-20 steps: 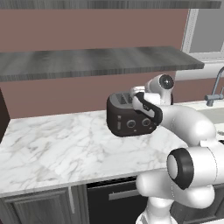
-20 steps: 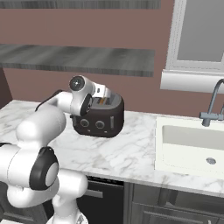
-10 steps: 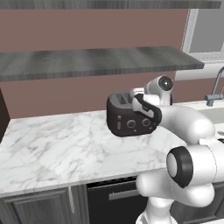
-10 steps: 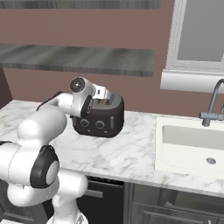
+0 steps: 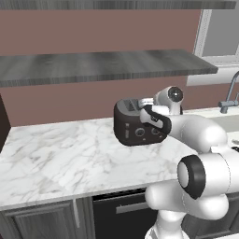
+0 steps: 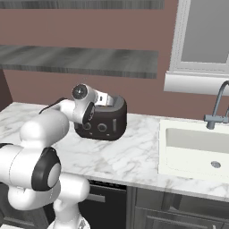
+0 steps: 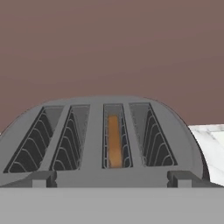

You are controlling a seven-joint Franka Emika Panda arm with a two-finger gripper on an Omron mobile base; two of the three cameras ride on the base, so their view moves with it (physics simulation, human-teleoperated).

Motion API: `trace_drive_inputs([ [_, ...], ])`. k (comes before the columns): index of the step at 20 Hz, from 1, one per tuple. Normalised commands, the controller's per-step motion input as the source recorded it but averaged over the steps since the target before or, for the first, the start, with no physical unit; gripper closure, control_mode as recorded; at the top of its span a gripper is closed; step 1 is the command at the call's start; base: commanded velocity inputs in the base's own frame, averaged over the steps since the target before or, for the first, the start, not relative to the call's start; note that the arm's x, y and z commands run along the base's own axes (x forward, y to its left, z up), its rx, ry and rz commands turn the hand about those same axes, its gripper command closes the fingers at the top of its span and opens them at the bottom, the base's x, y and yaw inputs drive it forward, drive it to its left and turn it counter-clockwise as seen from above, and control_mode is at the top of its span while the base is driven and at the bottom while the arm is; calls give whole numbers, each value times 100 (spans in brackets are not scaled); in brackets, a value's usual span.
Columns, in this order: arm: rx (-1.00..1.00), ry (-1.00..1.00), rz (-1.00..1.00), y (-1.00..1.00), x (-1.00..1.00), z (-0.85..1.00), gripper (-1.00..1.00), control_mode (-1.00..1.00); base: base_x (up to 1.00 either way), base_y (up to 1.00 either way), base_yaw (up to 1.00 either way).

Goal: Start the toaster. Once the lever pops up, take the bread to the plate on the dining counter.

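The toaster (image 5: 140, 126) stands on the marble surface (image 5: 60, 154) near the back wall, left of the sink (image 6: 197, 147), with its two round knobs on the long face turned toward the robot. The arm reaches over it, and the tool (image 5: 140, 106) hangs at the top of the toaster's right end in the left base view; its fingers stand apart and hold nothing. Seen from the hand, the four slots run away toward the wall, and the bread (image 7: 114, 141) sits low in the third slot from the left, an orange-brown edge between the wire guides, below the slot mouth. Two small grey blocks show at the near edge of the hand view, which are probably the tool's own tips rather than the lever; the lever itself I cannot pick out with certainty. The step in hand looks like starting the toaster, so nothing is toasted or moved yet. To do it well, the tool should come down the long face with the knobs until one finger rests squarely on top of the lever tab, then press straight down along the slot's travel, without side load that could slide the toaster across the smooth surface, and lift clear once it latches.
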Motion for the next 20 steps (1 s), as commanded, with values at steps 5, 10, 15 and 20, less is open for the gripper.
trace_drive_inputs([
  [5,0,0,0,0,2,-2,-100,-100,0,0,0],
  [10,0,0,0,-1,4,0,-100,-100,0,0,0],
  [15,0,0,0,-1,9,0,-100,-100,0,0,0],
  [20,0,0,0,-2,11,0,-100,-100,0,0,0],
])
